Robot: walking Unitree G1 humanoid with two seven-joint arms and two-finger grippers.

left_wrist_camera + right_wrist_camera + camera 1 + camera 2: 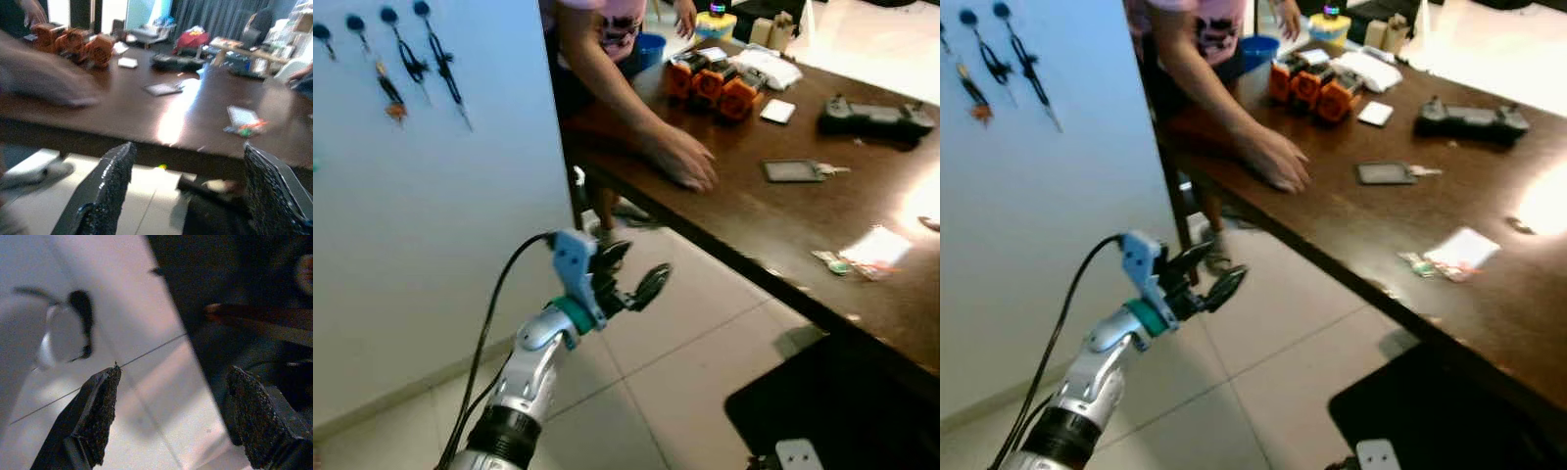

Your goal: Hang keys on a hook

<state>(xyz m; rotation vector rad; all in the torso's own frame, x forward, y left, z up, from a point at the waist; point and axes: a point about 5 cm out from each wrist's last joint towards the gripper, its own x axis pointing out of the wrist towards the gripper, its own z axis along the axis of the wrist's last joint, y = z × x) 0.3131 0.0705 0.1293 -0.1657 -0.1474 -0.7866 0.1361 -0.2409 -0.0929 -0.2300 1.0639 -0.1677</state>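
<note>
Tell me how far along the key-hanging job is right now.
Barely started. Nothing looks done: the left gripper is open and empty, raised over the tiled floor beside the dark wooden table. The silver keys with a flat grey tag lie untouched on that table. Left: reach them, grasp, carry them to the black hooks on the white wall, some already holding items.

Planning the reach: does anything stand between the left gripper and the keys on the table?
Nothing directly. The open left gripper hangs over the floor, off the table edge; the keys lie by a dark card further in. A person's hand rests on the table just beside that line and could get in the way.
</note>
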